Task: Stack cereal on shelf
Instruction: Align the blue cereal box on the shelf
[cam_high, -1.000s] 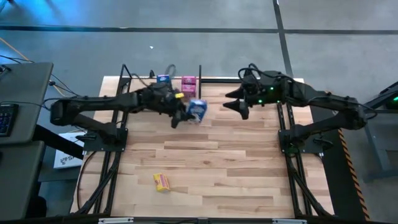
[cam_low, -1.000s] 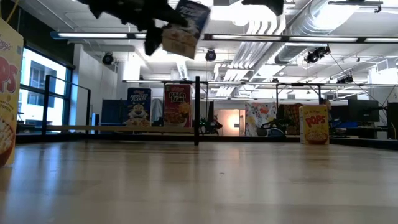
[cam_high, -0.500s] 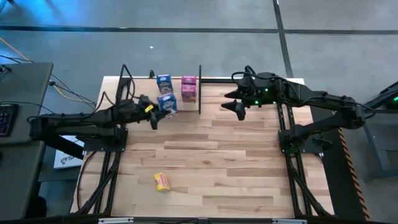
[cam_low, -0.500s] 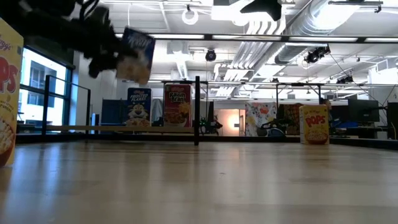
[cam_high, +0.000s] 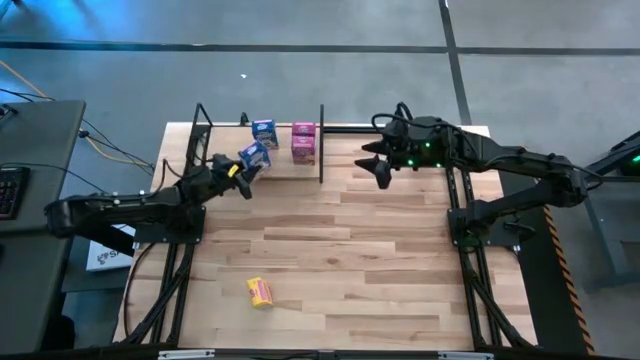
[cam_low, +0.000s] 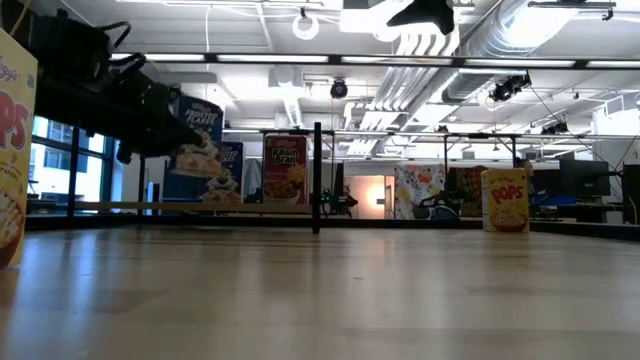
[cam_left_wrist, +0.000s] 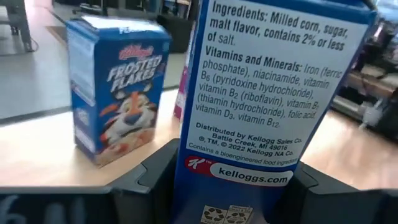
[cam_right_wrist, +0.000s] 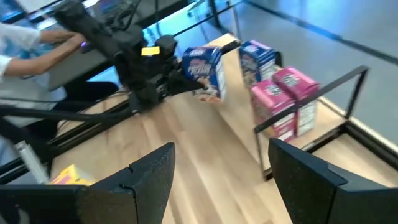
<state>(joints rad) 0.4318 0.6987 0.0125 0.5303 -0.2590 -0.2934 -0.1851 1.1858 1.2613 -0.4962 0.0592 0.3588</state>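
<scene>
Across the striped-plank table (cam_high: 340, 260), two dark arms reach inward from either side. At the far edge sits the shelf (cam_high: 225, 172), a pale board framed by thin black rods with upright posts. On it stand a blue cereal box (cam_high: 265, 132) and, beside it, two magenta-pink boxes (cam_high: 303, 141), one behind the other in the right wrist view. The left gripper (cam_high: 240, 170) hovers just in front of the shelf, its fingers clamped on a second blue box (cam_high: 255, 156), which is tilted and held off the board, near the standing blue one. The right gripper (cam_high: 378, 163) waits above the table beyond the shelf's end post, fingers spread wide and holding nothing. A yellow box (cam_high: 260, 292) stands upright on the table well apart, toward the near edge. Another yellow box (cam_low: 505, 201) stands far off in the low view.
</scene>
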